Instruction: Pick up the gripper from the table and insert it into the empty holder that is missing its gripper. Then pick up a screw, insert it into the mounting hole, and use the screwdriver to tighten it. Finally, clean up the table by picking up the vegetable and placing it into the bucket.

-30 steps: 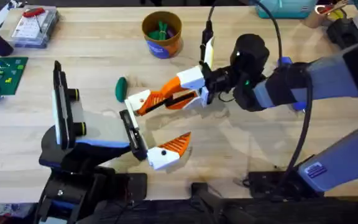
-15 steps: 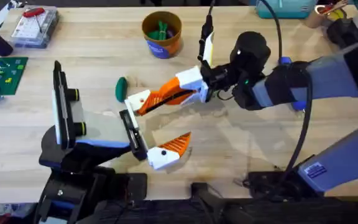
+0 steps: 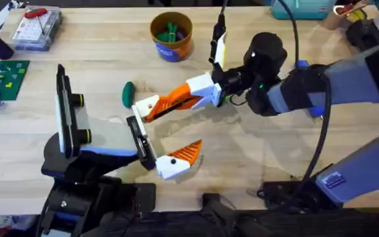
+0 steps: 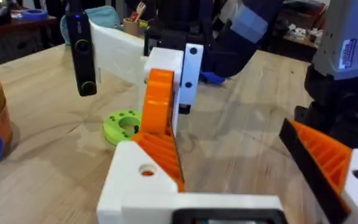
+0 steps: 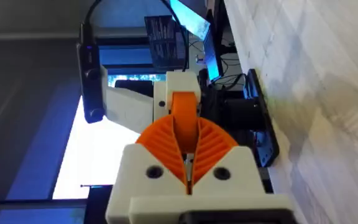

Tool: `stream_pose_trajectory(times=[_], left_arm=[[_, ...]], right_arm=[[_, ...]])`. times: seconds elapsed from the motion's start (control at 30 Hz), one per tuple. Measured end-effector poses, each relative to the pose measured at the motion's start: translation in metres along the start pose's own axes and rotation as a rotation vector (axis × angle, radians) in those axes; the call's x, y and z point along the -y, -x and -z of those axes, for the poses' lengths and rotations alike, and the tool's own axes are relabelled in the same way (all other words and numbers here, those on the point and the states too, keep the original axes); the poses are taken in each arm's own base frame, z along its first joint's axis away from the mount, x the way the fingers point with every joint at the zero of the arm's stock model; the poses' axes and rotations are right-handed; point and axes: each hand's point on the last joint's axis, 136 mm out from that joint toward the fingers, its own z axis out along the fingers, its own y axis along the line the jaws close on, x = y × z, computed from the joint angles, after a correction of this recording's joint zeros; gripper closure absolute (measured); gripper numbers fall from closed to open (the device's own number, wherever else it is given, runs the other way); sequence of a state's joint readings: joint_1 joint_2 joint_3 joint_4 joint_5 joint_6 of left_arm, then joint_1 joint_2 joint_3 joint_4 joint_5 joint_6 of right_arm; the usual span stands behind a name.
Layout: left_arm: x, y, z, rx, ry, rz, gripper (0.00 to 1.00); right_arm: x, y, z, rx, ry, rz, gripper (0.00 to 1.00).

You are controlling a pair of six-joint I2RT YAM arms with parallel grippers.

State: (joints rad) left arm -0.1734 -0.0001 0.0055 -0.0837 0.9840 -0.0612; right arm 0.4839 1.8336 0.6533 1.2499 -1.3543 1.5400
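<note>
I've got the right gripper (image 3: pixel 179 99) clenched on the finger piece (image 3: pixel 145 106), seating it against the holder (image 3: pixel 139 140); next, align the screw hole.

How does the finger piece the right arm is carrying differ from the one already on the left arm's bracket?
The gripper is clamped in the right gripper at the far end of the holder; the mounted finger sits at the near end with nothing gripping it. The held finger's orange tip sticks out past the jaws; the mounted finger's ribs show fully. Both are white blocks with ribbed orange wedge tips.
</note>
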Motion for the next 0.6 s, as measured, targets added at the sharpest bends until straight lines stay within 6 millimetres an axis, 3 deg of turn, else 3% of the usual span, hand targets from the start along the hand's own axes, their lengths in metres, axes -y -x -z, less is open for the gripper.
stream_pose_trajectory(times=[0.6], left_arm=[[-0.0006,0.0001,0.0001,0.001,0.003,-0.001,0.010]], right_arm=[[-0.0003,-0.0035,-0.0009,0.061,0.008,0.042,0.994]])
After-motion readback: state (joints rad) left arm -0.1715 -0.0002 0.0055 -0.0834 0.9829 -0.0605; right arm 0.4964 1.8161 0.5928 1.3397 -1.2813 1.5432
